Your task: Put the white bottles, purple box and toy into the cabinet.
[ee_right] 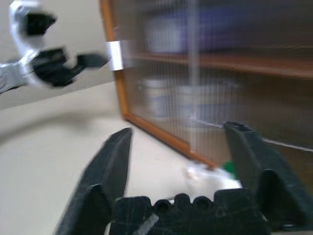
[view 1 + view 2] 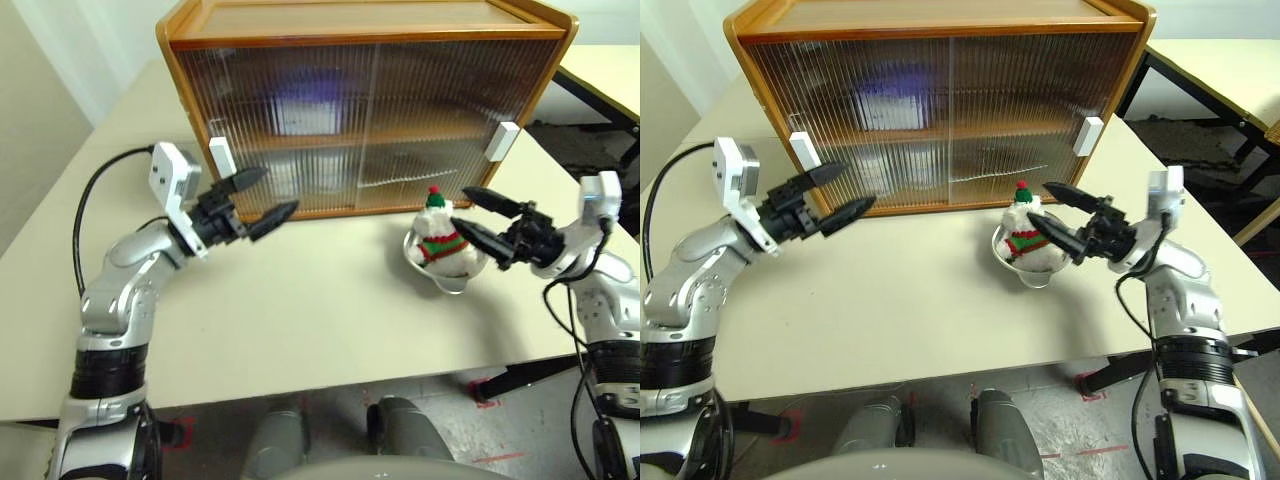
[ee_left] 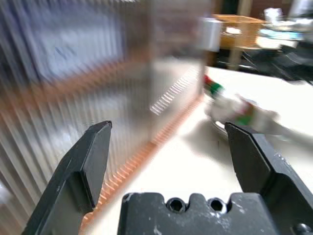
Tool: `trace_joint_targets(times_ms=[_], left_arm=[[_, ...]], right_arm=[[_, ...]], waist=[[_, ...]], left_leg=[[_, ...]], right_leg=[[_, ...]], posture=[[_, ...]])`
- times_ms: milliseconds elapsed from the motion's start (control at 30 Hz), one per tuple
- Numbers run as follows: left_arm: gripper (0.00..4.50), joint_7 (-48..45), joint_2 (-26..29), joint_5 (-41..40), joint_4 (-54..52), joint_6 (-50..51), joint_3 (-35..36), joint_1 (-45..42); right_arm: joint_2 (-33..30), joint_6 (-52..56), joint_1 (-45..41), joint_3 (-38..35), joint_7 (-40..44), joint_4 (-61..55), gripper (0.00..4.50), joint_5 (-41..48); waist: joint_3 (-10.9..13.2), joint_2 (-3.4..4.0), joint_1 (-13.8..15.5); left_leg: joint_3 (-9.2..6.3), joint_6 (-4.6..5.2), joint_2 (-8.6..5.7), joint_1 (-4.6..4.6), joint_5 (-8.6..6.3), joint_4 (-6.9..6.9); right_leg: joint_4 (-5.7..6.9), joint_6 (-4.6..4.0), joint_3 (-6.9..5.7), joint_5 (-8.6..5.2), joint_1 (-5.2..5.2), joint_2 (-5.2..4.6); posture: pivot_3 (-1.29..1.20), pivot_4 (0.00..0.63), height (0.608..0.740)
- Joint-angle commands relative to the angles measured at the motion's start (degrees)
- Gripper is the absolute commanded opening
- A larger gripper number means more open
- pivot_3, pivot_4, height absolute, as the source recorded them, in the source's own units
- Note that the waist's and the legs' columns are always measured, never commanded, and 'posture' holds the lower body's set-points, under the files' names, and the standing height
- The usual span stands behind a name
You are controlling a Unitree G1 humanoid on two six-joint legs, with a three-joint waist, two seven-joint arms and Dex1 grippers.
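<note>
- Left eye view: toy (image 2: pixel 441 238) sits lower right of centre in a metal bowl (image 2: pixel 452 277), before the closed cabinet (image 2: pixel 365 100).
- Left gripper (image 2: pixel 258 198) (mid-left): fingers apart, empty.
- Right gripper (image 2: pixel 480 218): fingers apart beside the toy.

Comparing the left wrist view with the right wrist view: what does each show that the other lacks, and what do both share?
Left wrist view alone: the open left gripper from behind its own fingers, and the metal bowl under the toy. Right wrist view alone: the open right gripper close up, the left gripper seen from across the table, and pale shapes behind the ribbed doors. Both: the closed cabinet, a white handle, the toy.
</note>
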Motion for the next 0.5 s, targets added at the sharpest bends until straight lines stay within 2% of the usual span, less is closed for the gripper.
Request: trace_joint_targets(times_ms=[33, 233, 500], left_arm=[[4.5, -4.83, 1.69, -2.26, -1.28, -1.98, 0.11, 2.98], [4.5, -7.16, 1.38, -7.06, -4.16, -1.74, 0.94, 7.04], [4.5, -8.69, 1.26, -7.8, -3.95, -4.8, 1.32, 8.8]], right_arm=[[-1.95, -0.19, -1.33, -2.89, -2.47, 2.6, 2.39, -0.44], [-4.46, -1.43, -4.04, -3.97, -12.4, 7.6, 0.17, -6.57], [-3.01, -2.23, -10.29, -3.03, -24.09, 11.61, 0.07, -11.26]], waist=[[0.0, 0.0, 0.3], [0.0, 0.0, 0.42], [-0.01, 0.02, 0.3]], left_leg=[[0.0, 0.0, 0.0, 0.01, 0.0, 0.0], [0.06, 0.01, 0.01, -0.01, 0.0, 0.02], [0.09, 0.09, 0.03, 0.0, 0.05, 0.03]], right_leg=[[-0.01, -0.01, 0.0, -0.01, 0.0, 0.01], [-0.2, 0.01, 0.04, -0.11, 0.06, -0.03], [-0.2, 0.03, 0.1, -0.1, 0.07, 0.07]], posture=[[0.11, 0.0, 0.74], [0.11, 0.0, 0.74], [0.12, 0.0, 0.74]])
